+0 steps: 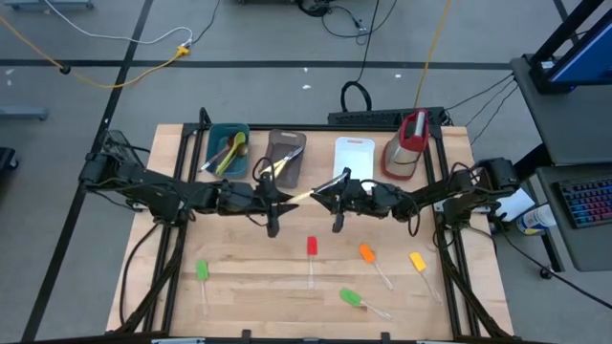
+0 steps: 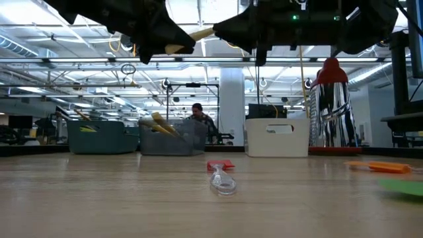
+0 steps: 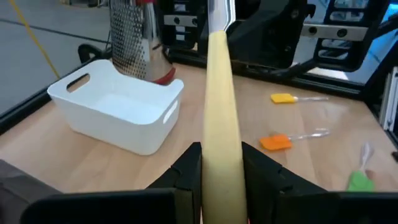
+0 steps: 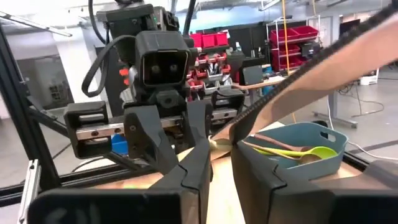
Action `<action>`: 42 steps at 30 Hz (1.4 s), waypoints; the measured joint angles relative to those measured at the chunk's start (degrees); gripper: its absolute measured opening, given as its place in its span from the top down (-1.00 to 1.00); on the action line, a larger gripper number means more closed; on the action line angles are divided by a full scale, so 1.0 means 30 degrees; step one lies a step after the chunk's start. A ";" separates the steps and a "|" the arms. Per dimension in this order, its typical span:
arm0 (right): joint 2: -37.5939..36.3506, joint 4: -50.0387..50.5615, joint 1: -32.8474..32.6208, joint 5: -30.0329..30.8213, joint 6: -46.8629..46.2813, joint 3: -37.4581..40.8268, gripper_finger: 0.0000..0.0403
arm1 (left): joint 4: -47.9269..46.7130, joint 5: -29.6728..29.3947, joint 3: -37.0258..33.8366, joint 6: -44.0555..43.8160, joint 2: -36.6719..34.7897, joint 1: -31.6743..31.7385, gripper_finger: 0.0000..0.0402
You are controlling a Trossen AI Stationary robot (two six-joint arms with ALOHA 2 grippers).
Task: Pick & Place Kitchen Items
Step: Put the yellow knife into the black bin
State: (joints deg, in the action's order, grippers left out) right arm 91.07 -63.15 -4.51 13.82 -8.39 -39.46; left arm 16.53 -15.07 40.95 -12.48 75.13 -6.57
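Note:
A knife with a pale handle (image 1: 304, 195) hangs high over the table's middle, held between my two arms. My left gripper (image 3: 221, 155) comes from the left and is shut on the handle. My right gripper (image 4: 221, 158) faces it from the right, with its fingers only a narrow gap apart at the blade end (image 1: 337, 180). On the near half of the table lie small clear-handled spatulas: green (image 1: 202, 270), red (image 1: 311, 247), orange (image 1: 367, 252), yellow (image 1: 417, 260) and a second green one (image 1: 351, 297). My left gripper pinches the knife's pale handle (image 3: 219, 146) between its two fingers, coming about level from the table's left. The fingers lie along the handle. The knife is lifted clear and roughly level, its blade pointing toward the right arm. My right gripper meets the blade end (image 3: 220, 12) from the table's right. Its own fingers hide the place of contact, so the kind of hold does not show.
Along the far edge stand a teal tub (image 1: 228, 148) holding green and wooden spoons, a grey tub (image 1: 284, 153) with utensils, a white tub (image 1: 353, 156) and a red-and-metal grater (image 1: 406, 143). Bare table lies between the spatulas and the tubs.

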 joint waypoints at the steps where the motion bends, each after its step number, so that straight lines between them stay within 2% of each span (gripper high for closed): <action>1: 0.0009 0.0137 0.0000 -0.0001 -0.0013 0.0000 0.73 | -0.0328 0.0007 0.0007 -0.0045 -0.0075 0.0049 0.62; 9: 0.0073 0.2132 -0.0032 -0.0140 -0.0880 0.0030 0.73 | -0.2249 -0.0321 0.0080 -0.1998 -0.1343 0.1052 0.66; 13: 0.0073 0.3289 -0.0015 -0.0117 -0.1497 0.0036 0.73 | -0.4197 -0.0211 0.0324 -0.2746 -0.2068 0.1760 0.66; 18: 0.0058 0.3323 -0.0029 -0.0138 -0.1536 0.0036 0.73 | -1.0149 -0.0295 0.1921 -0.4853 -0.2237 0.2927 0.65; 24: 0.0058 0.3316 -0.0029 -0.0131 -0.1492 0.0036 0.73 | -1.7382 -0.0510 0.5376 -0.7054 -0.1551 0.3999 0.65; 28: 0.0058 0.3297 -0.0029 -0.0128 -0.1485 0.0036 0.73 | -2.0460 -0.0472 0.7359 -0.7912 -0.0570 0.4678 0.65; 32: 0.0058 0.3284 -0.0020 -0.0124 -0.1485 0.0029 0.73 | -2.1354 0.0583 0.8036 -0.7951 0.0481 0.5166 0.65; 38: 0.0058 0.3300 -0.0015 -0.0124 -0.1485 0.0029 0.73 | -2.1439 0.3444 0.8029 -0.7118 0.2307 0.6001 0.65; 42: 0.0058 0.3290 -0.0015 -0.0124 -0.1478 0.0029 0.73 | -2.1362 0.4086 0.8029 -0.7279 0.3182 0.7030 0.64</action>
State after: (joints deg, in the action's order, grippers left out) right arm 91.24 -53.28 -4.56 13.45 -12.82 -39.38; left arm -47.55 -2.81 65.04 -34.32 84.68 14.52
